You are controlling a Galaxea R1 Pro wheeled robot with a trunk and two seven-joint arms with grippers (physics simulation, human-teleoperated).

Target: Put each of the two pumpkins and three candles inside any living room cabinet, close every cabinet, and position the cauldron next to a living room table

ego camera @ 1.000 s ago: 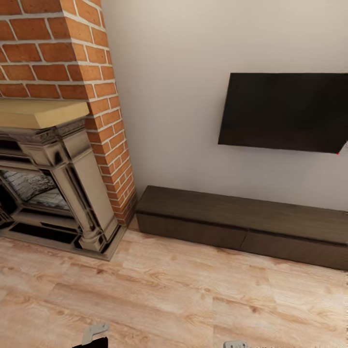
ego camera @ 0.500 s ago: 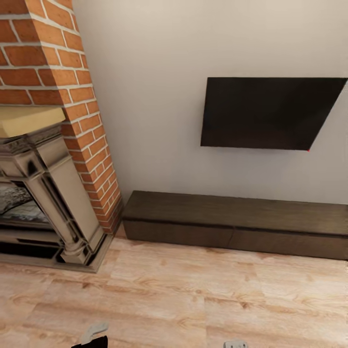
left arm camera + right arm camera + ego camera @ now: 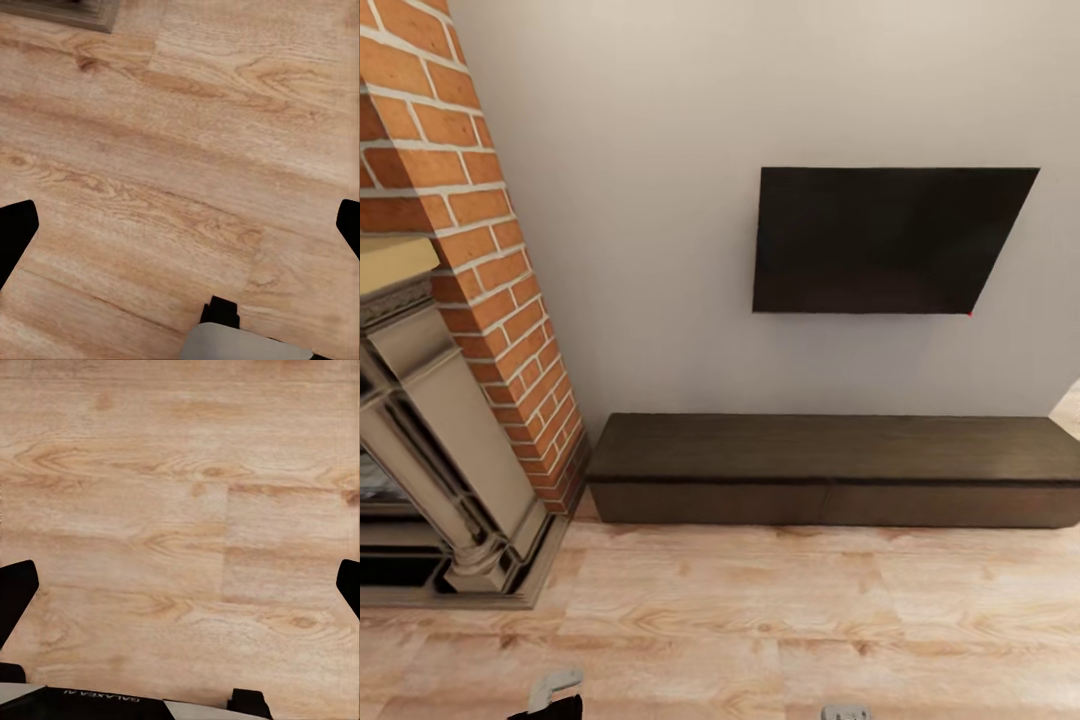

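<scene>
Low dark-brown cabinet [image 3: 830, 470] shut against the wall beneath a black television [image 3: 880, 240], brick fireplace [image 3: 440, 400] cut off beside it, bare wood floor [image 3: 760, 620], left claw [image 3: 180, 225] and right claw [image 3: 180, 585] both spread apart, empty.

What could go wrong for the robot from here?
The cabinet sits low against the wall with its fronts shut and no handles I can see, so opening it may be fiddly. The fireplace juts out close beside its end, so the base could bump it. Both grippers, left and right, are open and empty.
</scene>
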